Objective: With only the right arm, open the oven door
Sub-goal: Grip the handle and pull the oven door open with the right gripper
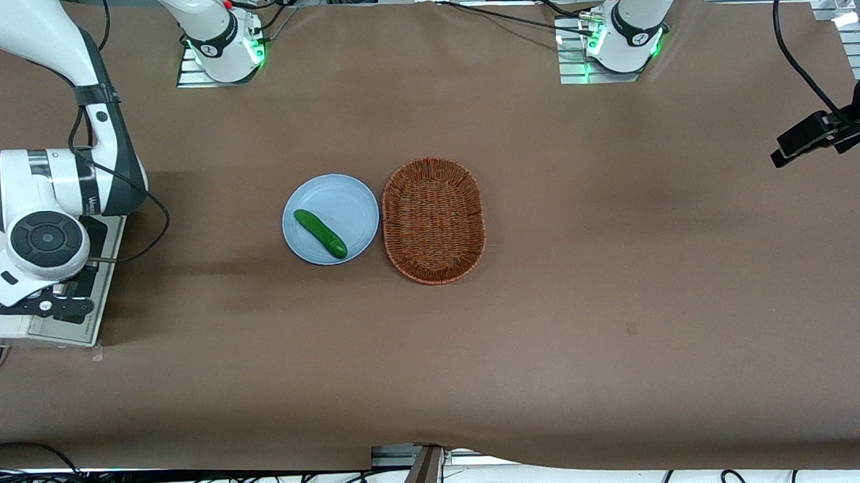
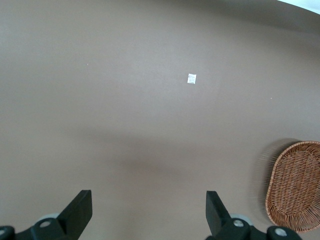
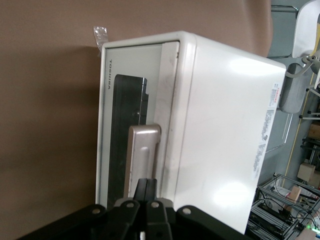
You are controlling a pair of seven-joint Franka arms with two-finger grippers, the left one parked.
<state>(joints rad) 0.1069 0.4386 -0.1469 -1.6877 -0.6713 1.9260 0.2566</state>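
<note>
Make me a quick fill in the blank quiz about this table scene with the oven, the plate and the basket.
1. The cucumber lies on the pale blue ____.
2. The wicker basket beside that dish holds ____.
3. The oven door is still ____.
4. The gripper, fingers together, is right at the door's silver ____.

Missing words: plate; nothing; closed; handle

The gripper (image 3: 148, 192) has its fingers pressed together just at the end of the silver handle (image 3: 141, 152) on the oven door (image 3: 131, 117). The cream toaster oven (image 3: 220, 125) stands on the brown bench (image 3: 50, 100), its door shut.
</note>
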